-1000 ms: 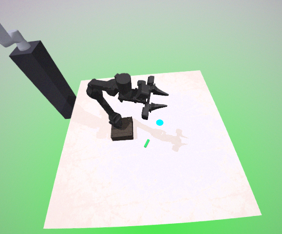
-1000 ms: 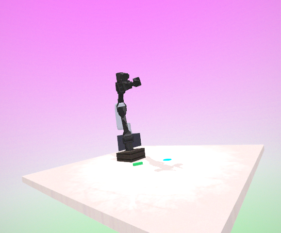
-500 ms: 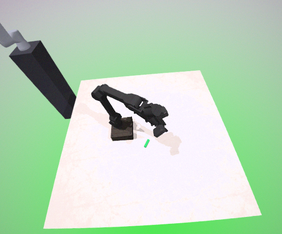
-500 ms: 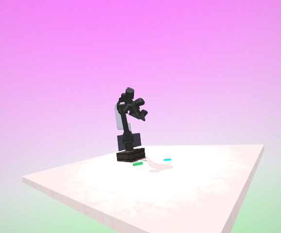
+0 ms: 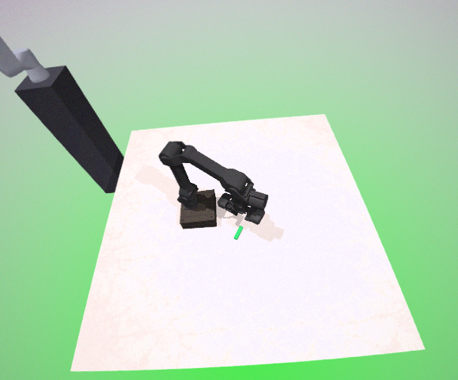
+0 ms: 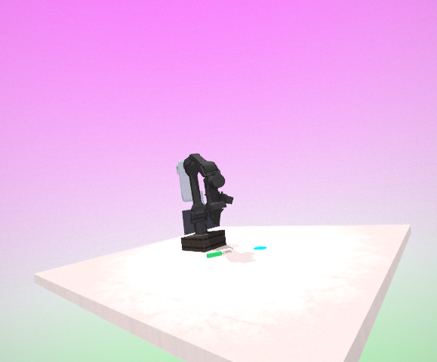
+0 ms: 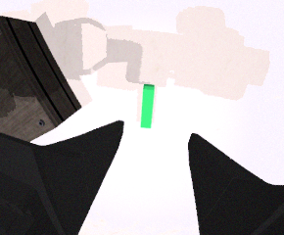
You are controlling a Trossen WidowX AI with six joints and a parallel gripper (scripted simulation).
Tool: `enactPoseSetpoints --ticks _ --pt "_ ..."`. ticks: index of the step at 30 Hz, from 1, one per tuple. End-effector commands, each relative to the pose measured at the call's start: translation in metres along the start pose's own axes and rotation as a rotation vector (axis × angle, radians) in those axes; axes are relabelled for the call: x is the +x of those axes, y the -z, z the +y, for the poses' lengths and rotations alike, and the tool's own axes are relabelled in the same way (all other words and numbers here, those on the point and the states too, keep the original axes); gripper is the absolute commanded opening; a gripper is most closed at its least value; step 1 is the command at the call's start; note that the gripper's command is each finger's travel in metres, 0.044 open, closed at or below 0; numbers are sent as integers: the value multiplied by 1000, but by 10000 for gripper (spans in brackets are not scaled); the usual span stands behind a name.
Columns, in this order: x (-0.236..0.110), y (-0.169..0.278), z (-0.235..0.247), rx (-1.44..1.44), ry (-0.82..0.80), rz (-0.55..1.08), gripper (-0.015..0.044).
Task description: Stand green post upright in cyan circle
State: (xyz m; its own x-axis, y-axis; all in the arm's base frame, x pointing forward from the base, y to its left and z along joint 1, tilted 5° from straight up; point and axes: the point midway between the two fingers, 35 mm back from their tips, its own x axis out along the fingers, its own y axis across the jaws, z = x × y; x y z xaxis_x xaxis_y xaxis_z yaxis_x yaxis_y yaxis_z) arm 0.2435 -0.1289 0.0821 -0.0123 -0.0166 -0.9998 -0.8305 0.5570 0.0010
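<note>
The green post (image 5: pixel 237 232) (image 6: pixel 213 254) (image 7: pixel 148 106) lies flat on the white table (image 5: pixel 261 310) (image 6: pixel 288 296), just in front of the arm's base. The cyan circle (image 6: pixel 260 247) is a flat disc on the table beyond the post; in the top view the gripper hides it. My gripper (image 5: pixel 240 212) (image 6: pixel 214 217) (image 7: pixel 157 132) is open and empty. It points down and hangs a little above the table, over the post's near end and apart from it. In the wrist view the post shows between and just beyond the two fingertips.
The arm's dark wooden base block (image 5: pixel 198 210) (image 6: pixel 202 241) (image 7: pixel 24 85) stands close to the left of the post. A tall dark pillar (image 5: pixel 69 123) with a grey camera arm stands off the table's far left corner.
</note>
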Motion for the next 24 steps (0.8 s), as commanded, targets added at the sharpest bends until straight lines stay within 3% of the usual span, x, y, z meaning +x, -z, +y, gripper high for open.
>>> enactPoseSetpoints --ticks 1,7,14,19,24 --pt "6 3 9 -77 -47 26 232" --pt "18 3 7 -77 -47 27 232" --pt "122 6 14 -83 -53 31 232" --pt "125 6 15 -83 -54 31 232" --pt "125 6 15 -83 -54 31 101"
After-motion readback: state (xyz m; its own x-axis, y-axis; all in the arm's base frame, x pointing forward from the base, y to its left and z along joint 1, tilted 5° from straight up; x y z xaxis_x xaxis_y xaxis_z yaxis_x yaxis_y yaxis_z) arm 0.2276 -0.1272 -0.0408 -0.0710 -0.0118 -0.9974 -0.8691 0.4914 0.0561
